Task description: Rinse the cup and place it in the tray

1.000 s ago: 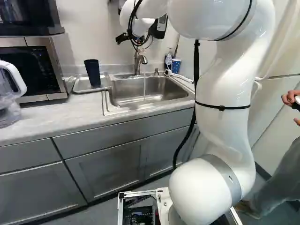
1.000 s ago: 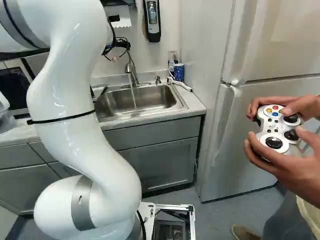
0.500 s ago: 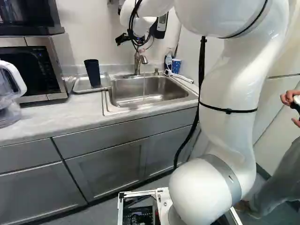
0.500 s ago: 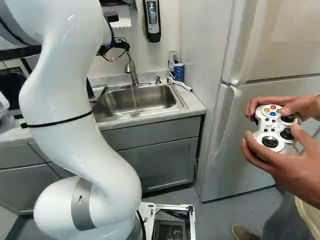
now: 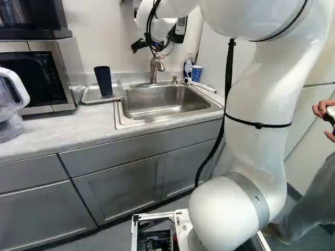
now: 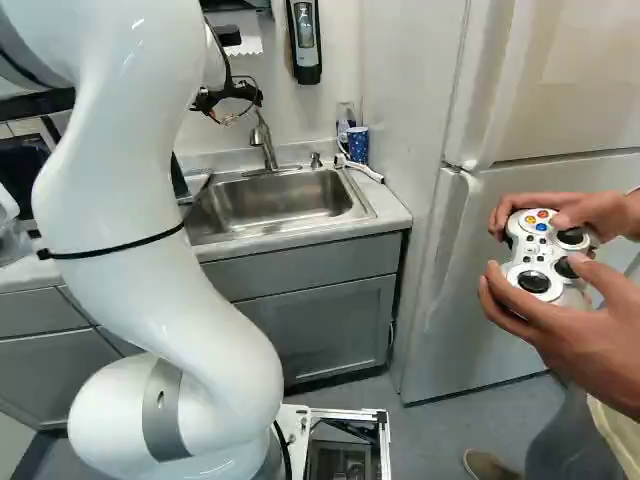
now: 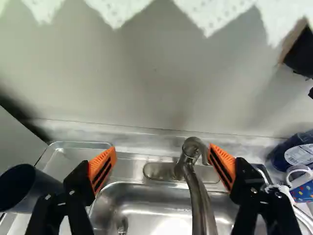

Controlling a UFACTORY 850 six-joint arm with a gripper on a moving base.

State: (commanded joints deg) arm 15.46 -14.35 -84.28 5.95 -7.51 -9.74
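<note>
Two fingers of the gripper (image 7: 161, 149) stood wide apart, with nothing pinched between them; in the wrist view the faucet (image 7: 199, 203) appeared between them. The cup (image 5: 103, 82) lay off to one side, beyond one finger, beside the sink (image 5: 157, 102). It stood in the tray (image 5: 89, 95), at the left of the left base view, with its long axis nearly upright and its mouth upward. It was dark, tall and plain, a little narrower at the foot. I judged the placing complete, so the arm probably needed only to retreat, without knocking the faucet or the cup.
</note>
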